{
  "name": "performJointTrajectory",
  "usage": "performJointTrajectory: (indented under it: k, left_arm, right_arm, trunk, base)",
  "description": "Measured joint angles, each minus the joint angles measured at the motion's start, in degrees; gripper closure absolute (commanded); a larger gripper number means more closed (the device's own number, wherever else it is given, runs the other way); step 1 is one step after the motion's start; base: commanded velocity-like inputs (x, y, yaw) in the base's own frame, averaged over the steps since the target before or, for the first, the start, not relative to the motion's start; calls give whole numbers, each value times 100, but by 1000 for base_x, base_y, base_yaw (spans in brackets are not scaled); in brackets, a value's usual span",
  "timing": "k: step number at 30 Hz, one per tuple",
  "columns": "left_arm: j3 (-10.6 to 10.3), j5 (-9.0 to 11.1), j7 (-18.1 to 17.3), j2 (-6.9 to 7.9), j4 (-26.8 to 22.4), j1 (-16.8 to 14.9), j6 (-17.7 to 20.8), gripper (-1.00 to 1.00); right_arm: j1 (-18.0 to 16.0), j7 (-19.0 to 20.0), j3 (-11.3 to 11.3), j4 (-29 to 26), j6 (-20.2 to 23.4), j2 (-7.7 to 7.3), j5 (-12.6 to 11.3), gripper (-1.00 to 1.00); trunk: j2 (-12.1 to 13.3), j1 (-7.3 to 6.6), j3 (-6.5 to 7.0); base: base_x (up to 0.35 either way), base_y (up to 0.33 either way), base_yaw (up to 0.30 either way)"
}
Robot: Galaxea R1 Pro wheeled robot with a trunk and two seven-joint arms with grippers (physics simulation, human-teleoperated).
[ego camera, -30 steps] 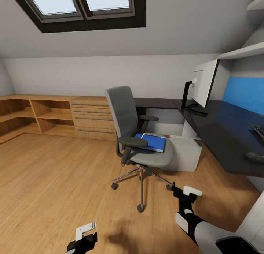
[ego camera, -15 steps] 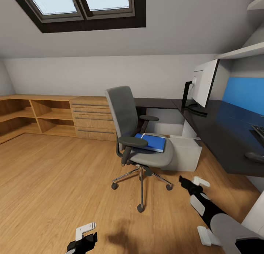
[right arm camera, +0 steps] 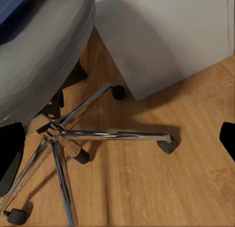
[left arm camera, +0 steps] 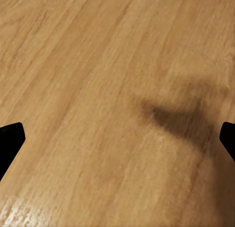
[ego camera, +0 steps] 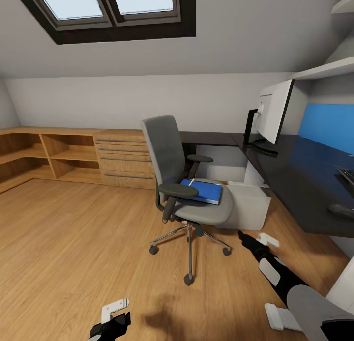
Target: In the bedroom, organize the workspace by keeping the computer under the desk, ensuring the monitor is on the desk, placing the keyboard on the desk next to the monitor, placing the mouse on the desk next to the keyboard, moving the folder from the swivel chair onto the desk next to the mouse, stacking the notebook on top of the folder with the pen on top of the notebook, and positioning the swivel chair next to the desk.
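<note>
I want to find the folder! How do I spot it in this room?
Look for the grey swivel chair in the middle of the wooden floor. The folder lies flat on its seat, the one bright blue thing there.

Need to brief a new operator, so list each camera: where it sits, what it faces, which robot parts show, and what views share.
Head view: on the head, facing forward-down at swivel chair, blue folder and desk; both arms show.
Left wrist view: over bare wooden floor; dark fingers at the edges.
Right wrist view: low, facing the chair's chrome base and computer.
Shared: head and right wrist views both show chair and computer.
</note>
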Motion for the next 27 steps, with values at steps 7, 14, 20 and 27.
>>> performJointTrajectory:
  k: [7,14,20,27]
  left_arm:
    - [-4,0,0,-8,1,0,-7,-100]
    - [-6,0,-1,-9,0,0,-8,-100]
    - [-7,1,-1,-9,8,0,-8,-100]
    - [-7,0,-5,-9,9,0,-9,-100]
  right_arm:
    - [0,159,-5,3,-66,-10,-16,-100]
    - [0,172,-9,3,-69,-11,-24,-100]
    - [0,174,-10,3,-67,-14,-27,-100]
    - [0,168,-18,3,-72,-18,-32,-100]
  trunk:
    - [0,0,0]
    - [0,0,0]
    - [0,-1,0]
    - [0,-3,0]
  base:
    - [0,0,0]
    - [3,0,0]
    - [74,0,0]
    - [157,0,0]
